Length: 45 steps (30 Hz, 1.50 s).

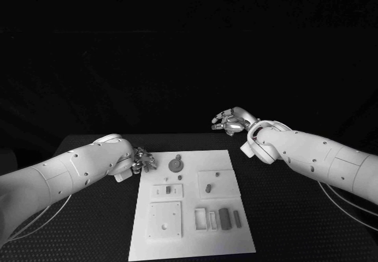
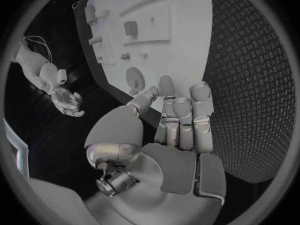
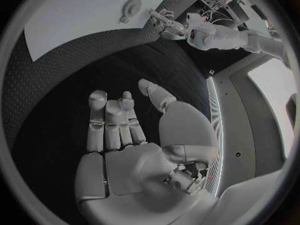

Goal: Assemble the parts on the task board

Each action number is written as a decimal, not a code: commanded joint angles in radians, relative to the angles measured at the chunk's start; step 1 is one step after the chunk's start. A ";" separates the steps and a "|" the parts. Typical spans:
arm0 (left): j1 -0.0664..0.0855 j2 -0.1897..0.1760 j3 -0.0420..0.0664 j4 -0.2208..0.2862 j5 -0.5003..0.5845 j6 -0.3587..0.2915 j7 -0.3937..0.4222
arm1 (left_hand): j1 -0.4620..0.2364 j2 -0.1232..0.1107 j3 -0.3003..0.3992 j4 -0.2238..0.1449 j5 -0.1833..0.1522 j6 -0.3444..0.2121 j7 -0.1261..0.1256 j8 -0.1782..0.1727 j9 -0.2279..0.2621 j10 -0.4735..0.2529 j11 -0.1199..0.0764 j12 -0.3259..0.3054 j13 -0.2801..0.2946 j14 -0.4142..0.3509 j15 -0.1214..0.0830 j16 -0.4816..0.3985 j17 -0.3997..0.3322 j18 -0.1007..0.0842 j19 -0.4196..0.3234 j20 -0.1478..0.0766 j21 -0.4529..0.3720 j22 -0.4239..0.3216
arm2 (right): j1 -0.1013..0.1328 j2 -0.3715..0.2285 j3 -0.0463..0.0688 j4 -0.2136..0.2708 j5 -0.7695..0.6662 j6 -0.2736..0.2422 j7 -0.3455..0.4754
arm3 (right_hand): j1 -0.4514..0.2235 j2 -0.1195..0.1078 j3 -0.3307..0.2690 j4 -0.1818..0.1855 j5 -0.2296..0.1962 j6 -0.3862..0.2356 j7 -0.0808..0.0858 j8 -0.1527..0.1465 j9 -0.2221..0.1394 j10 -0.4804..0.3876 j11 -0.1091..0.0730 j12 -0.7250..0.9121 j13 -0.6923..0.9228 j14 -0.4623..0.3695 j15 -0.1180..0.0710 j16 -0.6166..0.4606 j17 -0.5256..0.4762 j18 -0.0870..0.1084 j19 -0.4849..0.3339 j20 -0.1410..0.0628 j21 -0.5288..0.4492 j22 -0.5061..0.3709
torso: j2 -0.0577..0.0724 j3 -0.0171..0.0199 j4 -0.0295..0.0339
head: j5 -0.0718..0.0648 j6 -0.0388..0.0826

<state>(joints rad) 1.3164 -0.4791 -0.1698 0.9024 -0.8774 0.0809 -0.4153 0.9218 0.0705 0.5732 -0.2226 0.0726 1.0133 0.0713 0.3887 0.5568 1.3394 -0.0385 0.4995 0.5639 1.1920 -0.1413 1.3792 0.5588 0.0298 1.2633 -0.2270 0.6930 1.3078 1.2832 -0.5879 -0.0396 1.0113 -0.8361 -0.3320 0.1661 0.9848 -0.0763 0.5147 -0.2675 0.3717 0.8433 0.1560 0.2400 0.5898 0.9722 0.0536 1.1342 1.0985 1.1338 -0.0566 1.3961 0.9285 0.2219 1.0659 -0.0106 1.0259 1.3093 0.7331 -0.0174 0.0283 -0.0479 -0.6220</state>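
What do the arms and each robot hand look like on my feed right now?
Both arms are smooth white shells with small dark dots along them; thin pale cables loop beneath each. The left robot hand and the right robot hand are silver metal with segmented fingers, flat grey pads on the palms and fingers, and a shiny rounded thumb base with exposed mechanics.

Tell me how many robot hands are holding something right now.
0. The left robot hand is down at the task board's far left corner, fingers mostly closed; the right robot hand is raised beyond the board's far edge, open and empty.
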 commanded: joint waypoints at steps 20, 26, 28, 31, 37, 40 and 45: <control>0.034 -0.228 -0.006 0.413 0.052 -0.137 -0.057 | -0.007 -0.005 0.005 -0.003 0.011 0.050 -0.008 0.016 -0.005 0.031 -0.007 0.008 -0.004 0.017 -0.012 0.011 0.003 0.055 0.014 -0.011 0.015 0.021 | -0.005 0.009 0.000 -0.053 -0.016 0.031 0.010 | -0.010 0.000 0.004 0.006 0.005 -0.004 0.009 -0.009 -0.003 -0.027 0.000 -0.015 -0.029 -0.035 0.002 -0.026 -0.021 0.040 -0.029 0.008 -0.027 0.008 | -0.003 0.0002 0.0101 | 0.002 -0.003; 0.031 -0.254 -0.025 0.471 0.018 -0.161 -0.077 | -0.007 -0.007 0.006 -0.002 0.011 0.051 -0.010 0.016 -0.007 0.038 -0.009 0.009 -0.005 0.023 -0.014 0.013 0.004 0.055 0.020 -0.013 0.018 0.021 | -0.005 0.010 0.000 -0.060 -0.008 0.038 0.017 | -0.015 -0.001 0.014 0.005 0.005 -0.013 0.015 -0.012 -0.003 -0.063 0.009 -0.107 -0.132 -0.093 0.012 -0.123 -0.081 0.036 -0.107 0.047 -0.098 -0.013 | -0.001 0.0004 0.0076 | 0.003 -0.006; 0.031 -0.256 -0.036 0.479 0.016 -0.167 -0.083 | -0.008 -0.008 0.006 -0.002 0.011 0.053 -0.011 0.017 -0.008 0.042 -0.010 0.010 -0.005 0.027 -0.015 0.014 0.004 0.055 0.023 -0.014 0.021 0.021 | -0.005 0.013 0.000 -0.064 0.000 0.043 0.020 | -0.019 0.002 0.023 0.005 0.006 -0.018 0.022 -0.013 -0.002 -0.095 0.018 -0.162 -0.189 -0.138 0.026 -0.190 -0.119 0.027 -0.161 0.069 -0.151 -0.034 | -0.002 0.0008 0.0076 | 0.002 -0.008; 0.031 -0.260 -0.054 0.493 0.016 -0.151 -0.094 | -0.008 -0.008 0.007 -0.002 0.011 0.053 -0.011 0.017 -0.009 0.044 -0.011 0.011 -0.005 0.029 -0.016 0.015 0.004 0.054 0.025 -0.015 0.022 0.021 | -0.005 0.012 -0.001 -0.064 0.005 0.046 0.021 | -0.017 0.002 0.025 0.003 0.003 -0.027 0.033 -0.011 -0.001 -0.113 0.028 -0.226 -0.279 -0.166 0.038 -0.281 -0.171 0.021 -0.207 0.098 -0.215 -0.066 | -0.004 0.0009 0.0075 | 0.002 -0.008; 0.030 -0.256 -0.070 0.511 -0.005 -0.136 -0.115 | -0.004 -0.008 0.010 -0.006 0.011 0.048 -0.010 0.013 -0.013 0.045 -0.010 0.010 -0.005 0.031 -0.015 0.014 0.004 0.054 0.026 -0.016 0.023 0.020 | -0.006 0.013 -0.001 -0.063 0.009 0.038 0.024 | -0.010 0.002 0.016 0.001 0.004 -0.035 0.037 -0.008 0.000 -0.119 0.033 -0.250 -0.368 -0.163 0.045 -0.342 -0.198 0.031 -0.216 0.121 -0.252 -0.084 | -0.001 0.0009 0.0071 | 0.003 -0.012; 0.026 -0.252 -0.070 0.511 -0.006 -0.137 -0.121 | -0.005 -0.009 0.009 -0.005 0.011 0.049 -0.010 0.013 -0.013 0.046 -0.010 0.010 -0.005 0.032 -0.015 0.014 0.004 0.053 0.027 -0.016 0.023 0.020 | -0.006 0.013 -0.001 -0.064 0.026 0.041 0.025 | -0.010 0.003 0.019 0.001 0.005 -0.040 0.044 -0.006 -0.001 -0.148 0.045 -0.293 -0.439 -0.197 0.065 -0.400 -0.230 0.026 -0.259 0.139 -0.287 -0.092 | -0.001 0.0013 0.0064 | 0.004 -0.014; 0.018 -0.249 -0.070 0.508 -0.012 -0.139 -0.124 | -0.009 -0.010 0.007 -0.003 0.009 0.051 -0.010 0.014 -0.014 0.047 -0.010 0.011 -0.005 0.034 -0.015 0.014 0.004 0.052 0.029 -0.015 0.025 0.020 | -0.006 0.012 -0.001 -0.064 0.045 0.049 0.031 | -0.012 0.005 0.032 0.000 0.005 -0.050 0.050 -0.002 -0.002 -0.162 0.073 -0.407 -0.582 -0.254 0.115 -0.546 -0.305 0.014 -0.340 0.169 -0.375 -0.131 | -0.002 0.0022 0.0056 | 0.003 -0.016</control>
<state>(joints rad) 1.3363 -0.7309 -0.2397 1.4100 -0.8710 -0.0570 -0.5265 0.9115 0.0588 0.5774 -0.2298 0.0802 1.0241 0.0667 0.4000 0.5410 1.3784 -0.0491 0.5072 0.5595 1.2173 -0.1545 1.3909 0.5617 0.0210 1.2870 -0.2429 0.7123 1.3073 1.2778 -0.5757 -0.0406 0.9475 -0.8167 -0.3008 0.1776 0.9741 -0.0736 0.5400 -0.2675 0.3717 0.7961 0.2022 0.2337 0.5887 0.8061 0.1206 0.7386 0.5316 0.8809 0.0490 0.8651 0.6299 0.2538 0.7318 0.1558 0.6593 1.1826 0.7315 -0.0157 0.0346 -0.0442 -0.6361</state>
